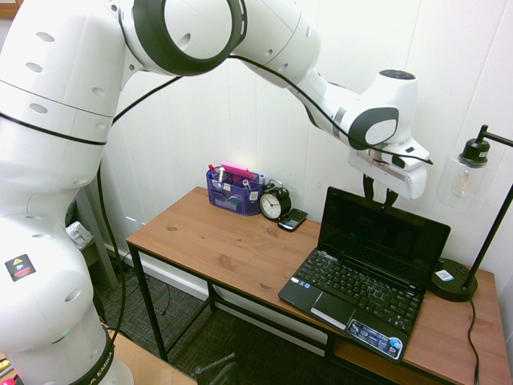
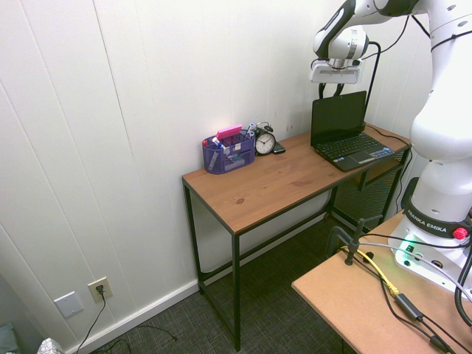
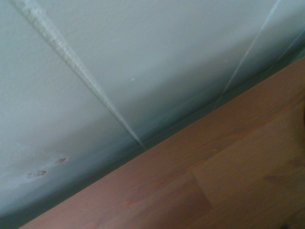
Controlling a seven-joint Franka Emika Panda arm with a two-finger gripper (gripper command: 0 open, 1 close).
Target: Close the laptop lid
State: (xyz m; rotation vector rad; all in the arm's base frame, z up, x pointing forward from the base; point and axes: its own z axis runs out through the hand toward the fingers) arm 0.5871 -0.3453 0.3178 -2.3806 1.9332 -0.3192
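Lid [image 1: 383,236]: upright and open, dark screen facing the room, at the wall end of the netbook on the desk's right part in the first exterior view; also seen standing open in the second exterior view [image 2: 338,116].
Base [image 1: 353,300]: flat on the desk, keyboard up, stickers on its front edge.
Gripper [image 1: 379,195]: pointing down just above and behind the lid's top edge, near its middle; dark fingers [image 1: 369,189] slightly apart, holding nothing; whether they touch the lid cannot be told.
Desk [image 1: 216,241]: wooden top on a black frame, against a white panelled wall [image 2: 147,81].
Lamp [image 1: 469,233]: black, round foot just beside the netbook.
Clock [image 1: 275,204]: near the wall.
Phone [image 1: 292,219]: beside the clock.
Organizer [image 1: 233,192]: purple mesh, holding pens.
Wrist view: blurred wall [image 3: 143,67] and desk top [image 3: 228,181] only.
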